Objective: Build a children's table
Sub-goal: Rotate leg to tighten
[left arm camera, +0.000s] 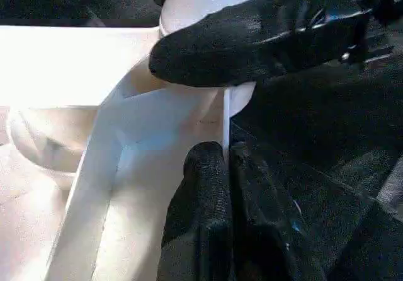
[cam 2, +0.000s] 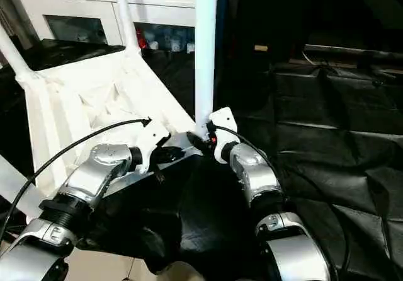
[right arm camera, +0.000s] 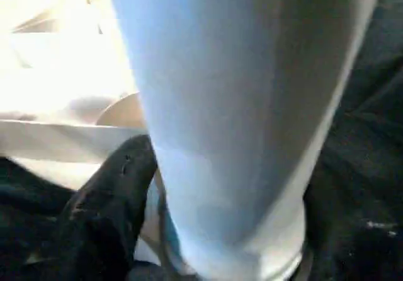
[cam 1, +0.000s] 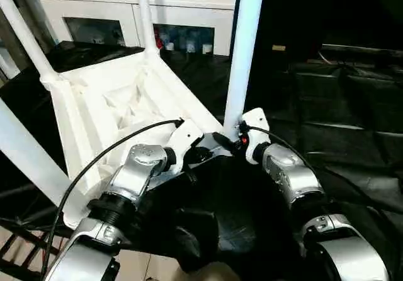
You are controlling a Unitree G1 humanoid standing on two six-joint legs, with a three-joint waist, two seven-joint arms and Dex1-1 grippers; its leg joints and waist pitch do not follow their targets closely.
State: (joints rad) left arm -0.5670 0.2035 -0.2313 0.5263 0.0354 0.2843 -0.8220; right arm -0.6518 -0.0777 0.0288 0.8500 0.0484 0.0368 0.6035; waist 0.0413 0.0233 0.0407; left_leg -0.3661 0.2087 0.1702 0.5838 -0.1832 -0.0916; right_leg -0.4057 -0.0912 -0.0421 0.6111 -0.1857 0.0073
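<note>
Right gripper [cam 1: 234, 143] straddles the base of the near leg [cam 1: 242, 54] at its corner socket, fingers apart around the tube (steadying it upright, likely). Left gripper [left arm camera: 223, 161], pinched on the upturned tabletop [cam 1: 113, 104] rim near that corner, braces it.

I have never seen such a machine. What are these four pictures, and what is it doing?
It is a humanoid robot with two silver arms, building a children's table. Two pictures come from cameras on its head, looking down; the other two come from cameras on its wrists. The white tabletop lies upside down on black sheeting, and white legs stand in its corner sockets. The left claw is shut on the thin rim of the tabletop. The right claw is at the bottom of the nearest leg, with one finger against it. A white cabinet stands behind.
</note>
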